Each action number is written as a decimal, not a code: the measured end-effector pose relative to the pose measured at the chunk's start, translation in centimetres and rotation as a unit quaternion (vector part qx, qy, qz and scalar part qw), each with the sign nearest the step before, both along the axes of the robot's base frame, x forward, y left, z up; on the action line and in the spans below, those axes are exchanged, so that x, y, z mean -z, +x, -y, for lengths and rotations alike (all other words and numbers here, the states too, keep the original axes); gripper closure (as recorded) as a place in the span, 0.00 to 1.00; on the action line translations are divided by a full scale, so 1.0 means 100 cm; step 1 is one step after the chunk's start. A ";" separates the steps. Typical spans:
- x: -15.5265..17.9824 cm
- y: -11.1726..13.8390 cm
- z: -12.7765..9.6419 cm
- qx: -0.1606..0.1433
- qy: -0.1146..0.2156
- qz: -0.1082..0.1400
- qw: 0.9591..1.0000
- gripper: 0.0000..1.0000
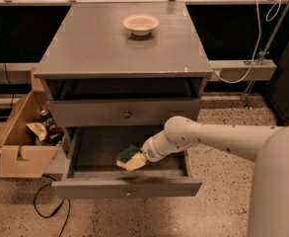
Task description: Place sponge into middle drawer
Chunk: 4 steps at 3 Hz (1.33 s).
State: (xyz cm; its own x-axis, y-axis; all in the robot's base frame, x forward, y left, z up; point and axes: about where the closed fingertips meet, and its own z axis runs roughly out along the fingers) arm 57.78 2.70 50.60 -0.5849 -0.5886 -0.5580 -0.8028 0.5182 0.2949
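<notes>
Pincer (141, 157) inside the open middle drawer (126, 187), right of centre, pinching the sponge (128, 158). Sponge tilted, green layer up; contact with tray floor unclear.

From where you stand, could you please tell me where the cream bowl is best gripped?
Probably by its rim, from above: the bowl sits upright, shallow and open on the cabinet top, so one finger goes inside. The claw is busy now, holding the sponge within the middle drawer.
</notes>
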 end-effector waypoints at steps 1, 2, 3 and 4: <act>0.028 0.015 -0.009 0.021 0.001 -0.006 1.000 1.00; 0.032 0.016 -0.011 0.023 0.002 -0.008 1.000 0.84; 0.032 0.016 -0.011 0.023 0.002 -0.008 1.000 0.53; 0.032 0.016 -0.011 0.023 0.002 -0.008 1.000 0.29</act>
